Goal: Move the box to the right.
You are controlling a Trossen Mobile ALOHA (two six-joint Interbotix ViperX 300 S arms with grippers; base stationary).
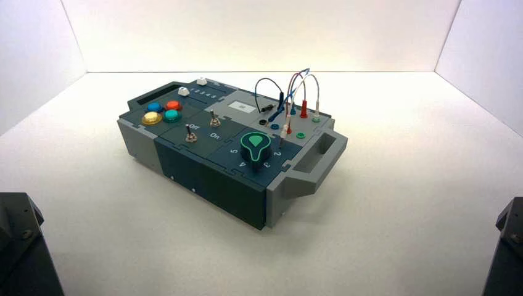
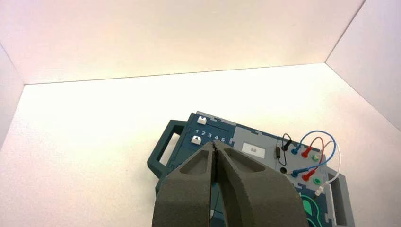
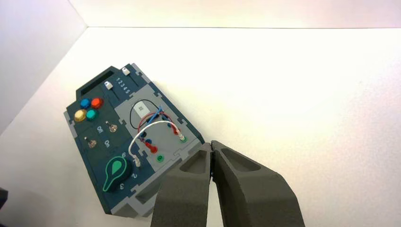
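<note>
The box (image 1: 203, 166), long, dark teal and grey, stands turned at an angle in the middle of the white table. On top are coloured push buttons (image 1: 161, 112), two toggle switches (image 1: 191, 134), a green knob (image 1: 255, 143) and plugged-in wires (image 1: 290, 92). A grey handle (image 1: 317, 161) sticks out at its right end. My left gripper (image 2: 215, 145) is shut on nothing, hanging back at the near left corner of the table, away from the box (image 2: 246, 137). My right gripper (image 3: 211, 144) is shut and empty too, near the grey handle end of the box (image 3: 99, 151), apart from it.
White walls (image 1: 259, 31) close the table at the back and both sides. Both arms are parked at the near corners, the left arm (image 1: 18, 246) and the right arm (image 1: 506, 246). Bare white table (image 1: 419, 160) lies to the right of the box.
</note>
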